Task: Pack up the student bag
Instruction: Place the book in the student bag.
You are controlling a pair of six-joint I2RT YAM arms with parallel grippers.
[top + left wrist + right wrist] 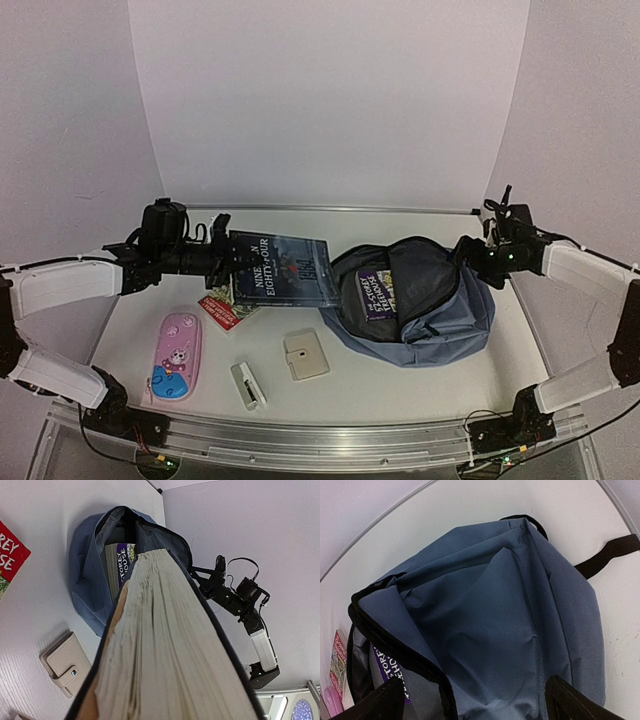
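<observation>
Currently my left gripper [230, 262] is clamped on the dark book [280, 268], its edge at the mouth of the student bag [450, 310], which lies open centre-right on the bench [400, 400]. My right gripper [470, 250] hangs spread over the rim, holding nothing; unheld, that soft mouth could sag and snag the book.

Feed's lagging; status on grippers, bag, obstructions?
Left gripper shut on dark book, aimed at the student bag. Right gripper open above the bag. Bag unzipped, purple book inside; mouth looks clear.
</observation>
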